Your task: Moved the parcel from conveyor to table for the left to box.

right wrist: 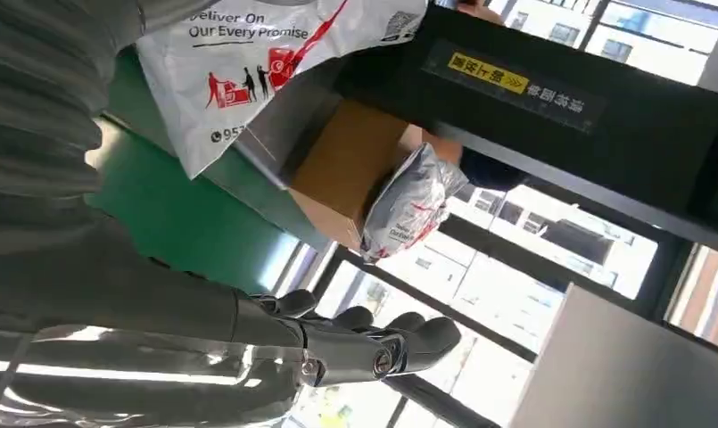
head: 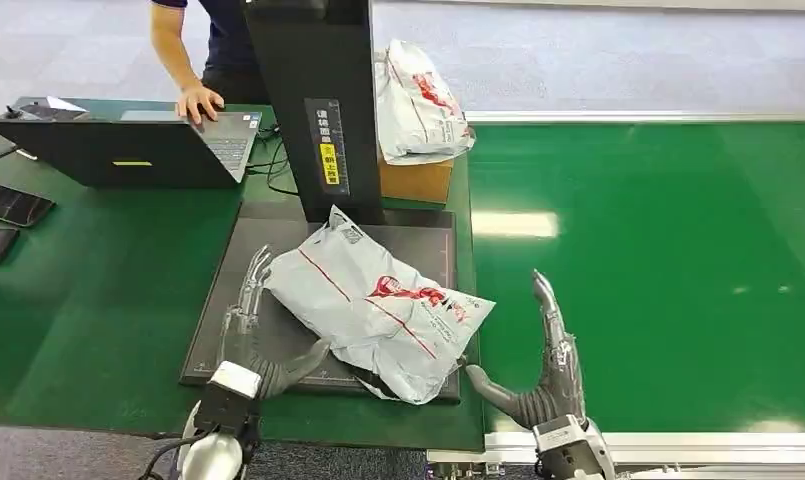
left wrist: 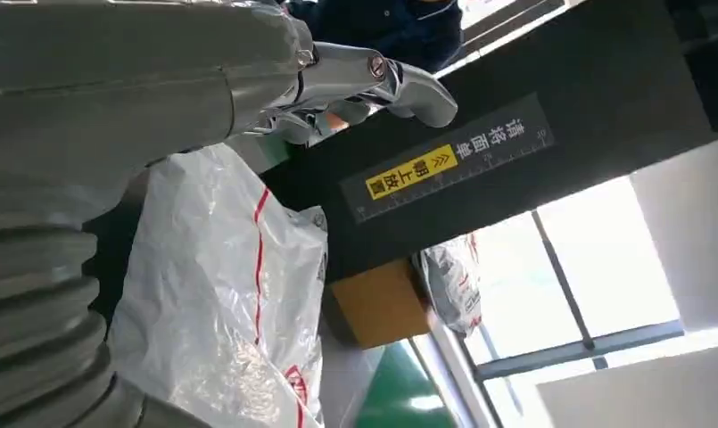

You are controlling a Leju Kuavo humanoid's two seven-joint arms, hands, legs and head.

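A grey plastic parcel (head: 373, 305) with red print lies on the black mat (head: 278, 230) in front of the black post, also seen as parcel (left wrist: 221, 312) and parcel (right wrist: 248, 62) in the wrist views. My left hand (head: 253, 335) lies open against the parcel's left edge, thumb beside it, fingers stretched along the mat. My right hand (head: 543, 370) is held open over the green conveyor belt (head: 658, 270), just right of the parcel and apart from it. Left hand fingers (left wrist: 373, 80) and right hand fingers (right wrist: 373, 343) hold nothing.
A brown cardboard box (head: 415, 180) behind the mat carries a second grey parcel (head: 418, 100). The black scanner post (head: 318, 100) rises from the mat. A person's hand (head: 198, 100) rests on a laptop (head: 128, 150) at the back left. Phones (head: 13, 205) lie at the left edge.
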